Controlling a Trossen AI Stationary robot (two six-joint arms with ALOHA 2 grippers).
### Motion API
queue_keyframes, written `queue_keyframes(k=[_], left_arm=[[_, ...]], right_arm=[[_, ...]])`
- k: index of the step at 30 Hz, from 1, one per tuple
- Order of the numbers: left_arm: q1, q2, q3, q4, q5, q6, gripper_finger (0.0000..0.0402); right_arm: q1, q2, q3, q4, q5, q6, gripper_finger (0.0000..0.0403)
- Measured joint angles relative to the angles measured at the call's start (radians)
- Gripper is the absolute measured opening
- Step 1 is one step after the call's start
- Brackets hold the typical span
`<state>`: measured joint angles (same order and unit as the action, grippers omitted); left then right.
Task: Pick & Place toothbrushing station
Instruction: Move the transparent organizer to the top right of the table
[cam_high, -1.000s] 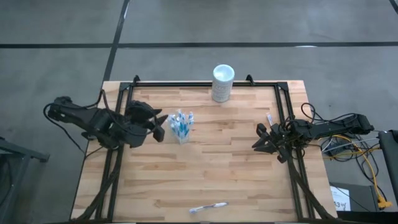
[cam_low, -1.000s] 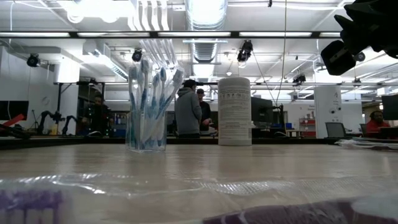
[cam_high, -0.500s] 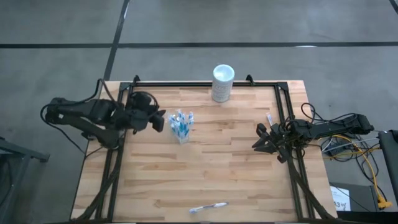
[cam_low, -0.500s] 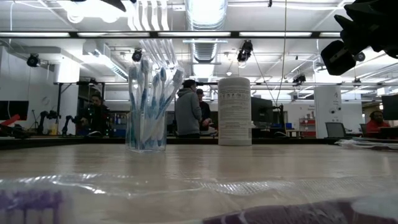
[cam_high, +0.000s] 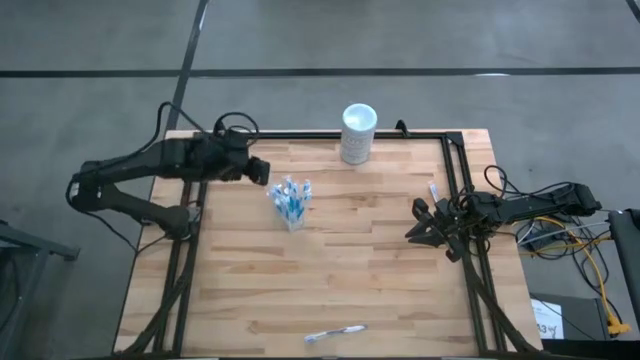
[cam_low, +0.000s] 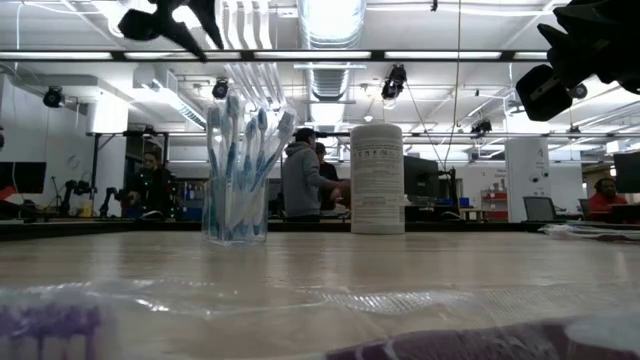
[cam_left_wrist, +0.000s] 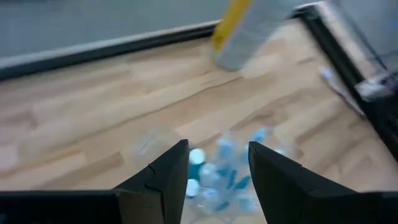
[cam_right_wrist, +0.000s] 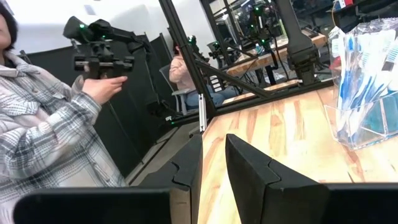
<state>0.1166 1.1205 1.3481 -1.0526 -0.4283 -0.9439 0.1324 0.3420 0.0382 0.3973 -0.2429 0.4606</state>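
- Toothbrushes (cam_high: 291, 199), thin with blue-and-white handles, stand bristles-up in a small clear plastic cup (cam_low: 235, 215) near the middle of the desk (cam_high: 330, 280), fanned out a little at the top.
- Desk surface is pale wood in long butcher-block strips, framed by a thin black metal rail along the back and both sides.
- White cylinder (cam_high: 358, 133), tall and smooth with a printed label, stands at the back edge of the desk, well apart from the cup and much larger than it.
- 1 loose toothbrush (cam_high: 335, 332) lies flat near the front edge of the desk, far from the cup.
- Left gripper (cam_left_wrist: 214, 165), dark and angular, hangs in the air just behind and to the left of the cup, touching nothing; its jaws stand moderately wide with the brush heads blurred in the gap below them.
- Right gripper (cam_right_wrist: 213, 163) hangs in the air above the right edge of the desk, well apart from the cup, pointing across the wood toward it; its jaws are narrow, a slim gap between them, holding nothing.
- Wrinkled clear plastic sheet (cam_low: 200, 295) lies across the near foreground in the low view.
- Person in a plaid shirt (cam_right_wrist: 43, 130) stands beyond the desk, holding a black device.
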Motion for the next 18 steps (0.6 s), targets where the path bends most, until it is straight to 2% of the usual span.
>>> queue_keyframes(k=[10,18], left_arm=[[0.277,-0.001,-0.128,0.036,0.219,-0.041,0.017],[0.372,-0.001,-0.269,0.067,0.279,-0.246,0.017]], right_arm=[[0.0,0.0,0.0,0.0,0.0,0.0,0.0068],[0.0,0.0,0.0,0.0,0.0,0.0,0.0068]])
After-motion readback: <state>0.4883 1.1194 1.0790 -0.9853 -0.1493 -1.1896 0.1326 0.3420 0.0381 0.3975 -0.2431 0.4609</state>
